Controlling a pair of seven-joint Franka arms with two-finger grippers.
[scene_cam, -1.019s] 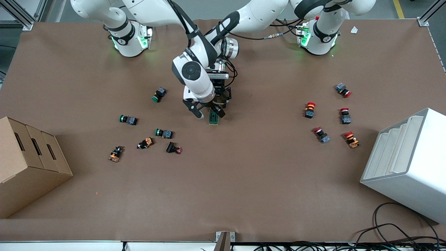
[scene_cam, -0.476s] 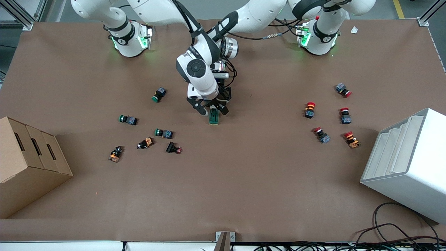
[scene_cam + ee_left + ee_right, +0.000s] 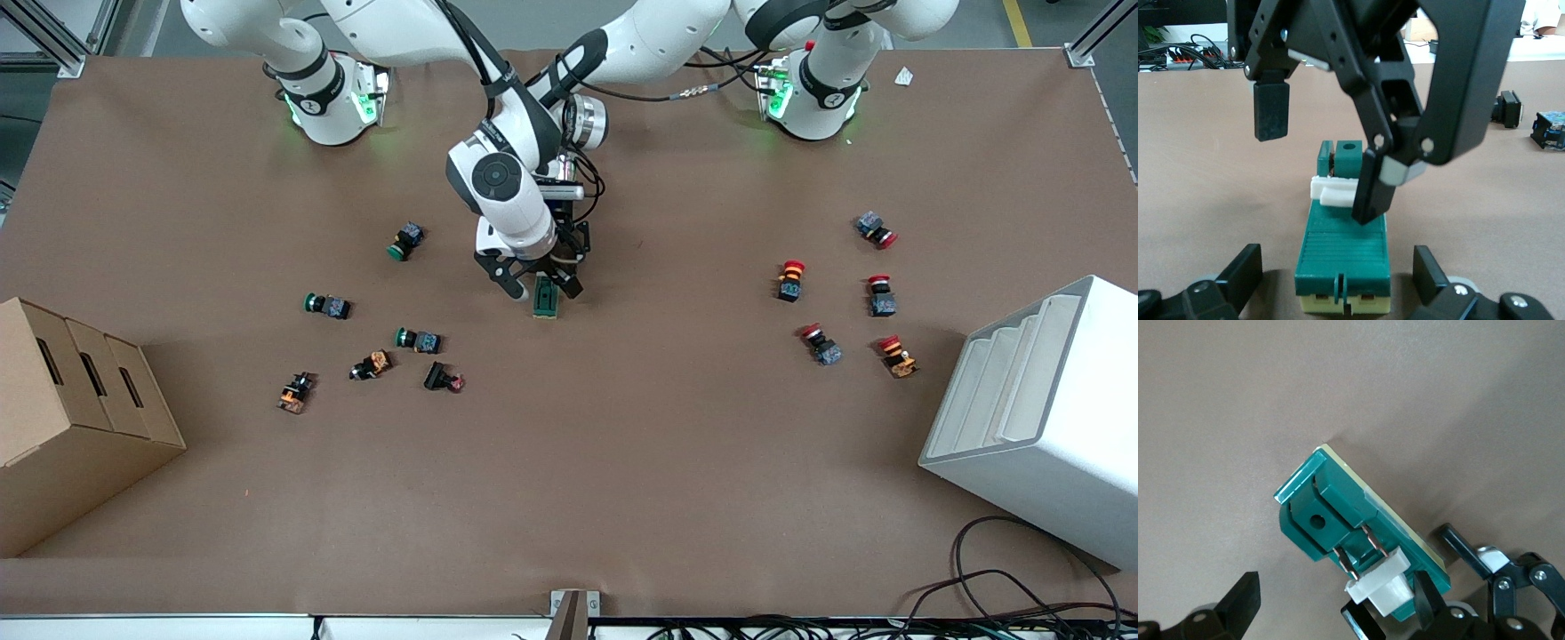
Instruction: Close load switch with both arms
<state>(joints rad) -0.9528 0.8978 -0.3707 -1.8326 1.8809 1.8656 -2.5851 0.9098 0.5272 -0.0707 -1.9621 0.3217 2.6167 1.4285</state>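
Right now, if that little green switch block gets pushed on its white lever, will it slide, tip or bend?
The load switch looks like rigid moulded plastic, so it probably won't bend. It lies long and flat on the table, so tipping seems unlikely. It looks small and light on a smooth surface, so it could slide, though the open left hand straddles it; the open right hand touches the white lever.
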